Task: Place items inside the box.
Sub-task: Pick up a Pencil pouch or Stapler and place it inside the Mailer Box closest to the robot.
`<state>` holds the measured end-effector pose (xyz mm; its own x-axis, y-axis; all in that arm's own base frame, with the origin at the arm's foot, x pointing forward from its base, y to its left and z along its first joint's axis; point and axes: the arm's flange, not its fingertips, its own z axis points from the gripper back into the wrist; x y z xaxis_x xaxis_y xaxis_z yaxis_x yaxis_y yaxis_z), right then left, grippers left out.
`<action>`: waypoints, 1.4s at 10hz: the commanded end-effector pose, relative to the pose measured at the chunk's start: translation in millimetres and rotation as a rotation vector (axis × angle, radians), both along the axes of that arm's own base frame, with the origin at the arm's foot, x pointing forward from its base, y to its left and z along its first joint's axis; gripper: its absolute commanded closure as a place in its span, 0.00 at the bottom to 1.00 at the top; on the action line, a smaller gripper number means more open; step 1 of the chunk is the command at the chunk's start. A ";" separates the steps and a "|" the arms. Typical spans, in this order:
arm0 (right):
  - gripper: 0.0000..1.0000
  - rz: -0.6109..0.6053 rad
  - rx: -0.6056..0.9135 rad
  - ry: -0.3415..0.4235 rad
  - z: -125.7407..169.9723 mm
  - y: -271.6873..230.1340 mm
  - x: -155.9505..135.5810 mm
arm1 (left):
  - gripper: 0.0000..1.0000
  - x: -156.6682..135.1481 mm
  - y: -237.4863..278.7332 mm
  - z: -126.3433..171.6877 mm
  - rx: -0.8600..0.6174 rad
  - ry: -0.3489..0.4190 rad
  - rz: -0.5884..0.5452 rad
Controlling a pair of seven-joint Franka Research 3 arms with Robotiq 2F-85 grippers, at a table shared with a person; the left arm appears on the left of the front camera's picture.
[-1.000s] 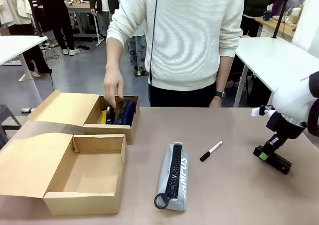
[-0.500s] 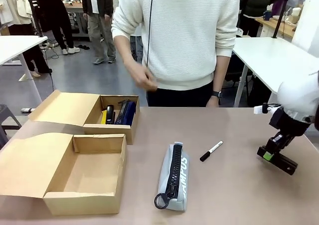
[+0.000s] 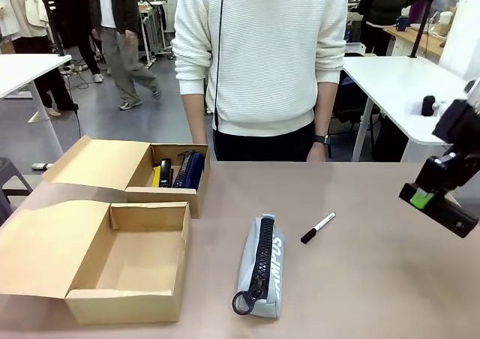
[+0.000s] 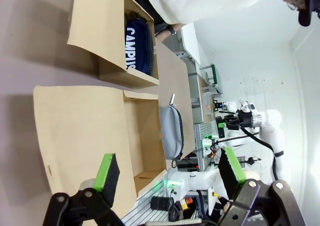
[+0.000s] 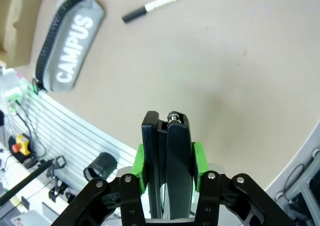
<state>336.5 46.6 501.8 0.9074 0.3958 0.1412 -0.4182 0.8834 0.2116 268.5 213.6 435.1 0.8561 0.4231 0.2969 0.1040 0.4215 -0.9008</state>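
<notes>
My right gripper (image 3: 429, 196) hangs above the table's right side, shut on a black stapler (image 3: 451, 218). In the right wrist view the stapler (image 5: 167, 171) sits upright between the green pads (image 5: 138, 169). On the table below lie a grey "CAMPUS" pouch (image 3: 262, 268) (image 5: 70, 51) and a black-and-white marker (image 3: 318, 227) (image 5: 157, 5). An open cardboard box (image 3: 124, 303) stands empty at the front left. A second box (image 3: 169, 197) behind it holds a navy pouch (image 3: 192, 170), a black stapler (image 3: 165, 172) and something yellow. My left gripper (image 4: 167, 168) is open, with nothing between its fingers.
A person in a white sweater (image 3: 262, 54) stands at the far edge, hands off the table. Both boxes have flaps (image 3: 97, 163) folded out to the left. The marker lies between the pouch and my right gripper.
My right gripper has lifted the stapler off the table and carried it up and to the right. The person's hand has left the far box.
</notes>
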 end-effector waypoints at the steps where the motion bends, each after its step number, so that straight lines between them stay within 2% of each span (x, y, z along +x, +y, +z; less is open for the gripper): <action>1: 1.00 -0.005 -0.009 0.048 -16.0 -1.0 7.4 | 0.00 -0.6 -0.6 0.3 -0.009 -0.025 -0.001; 2: 1.00 -0.005 -0.009 0.048 -16.0 -1.0 7.4 | 0.00 -0.6 -0.6 0.3 -0.009 -0.025 -0.001; 3: 0.58 0.000 0.000 -0.002 1.3 -1.1 -1.3 | 0.00 -0.6 -0.6 0.3 -0.009 -0.025 -0.001; 5: 0.58 -0.028 0.006 0.008 21.6 63.8 -21.6 | 0.00 -0.6 -0.6 0.3 -0.009 -0.025 -0.001; 7: 0.58 -0.032 0.049 0.085 47.5 146.7 -38.8 | 0.00 -0.6 -0.6 0.3 -0.009 -0.025 -0.001; 9: 0.58 -0.167 0.013 0.105 53.5 231.4 -46.0 | 0.00 -0.6 -0.6 0.3 -0.009 -0.025 -0.001; 10: 0.58 -0.239 0.002 0.070 54.4 277.5 -47.1 | 0.00 -0.6 -0.6 0.3 -0.009 -0.025 -0.001; 11: 0.58 -0.261 -0.010 0.072 53.1 323.2 -45.6 | 0.00 -0.6 -0.6 0.3 -0.009 -0.025 -0.001; 12: 0.58 -0.304 -0.052 0.013 47.9 368.8 -44.9 | 0.00 -0.6 -0.6 0.3 -0.009 -0.025 -0.001; 13: 0.58 -0.275 -0.086 -0.022 40.0 413.3 -48.8 | 0.00 -0.6 -0.6 0.3 -0.009 -0.025 -0.001; 14: 0.58 -0.218 -0.111 -0.020 30.4 452.4 -50.4 | 0.00 -0.6 -0.6 0.3 -0.009 -0.025 -0.001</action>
<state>266.1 458.1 534.0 0.9736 0.1884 0.1292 -0.2104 0.9597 0.1864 268.4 213.8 434.8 0.8560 0.4236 0.2964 0.1035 0.4214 -0.9010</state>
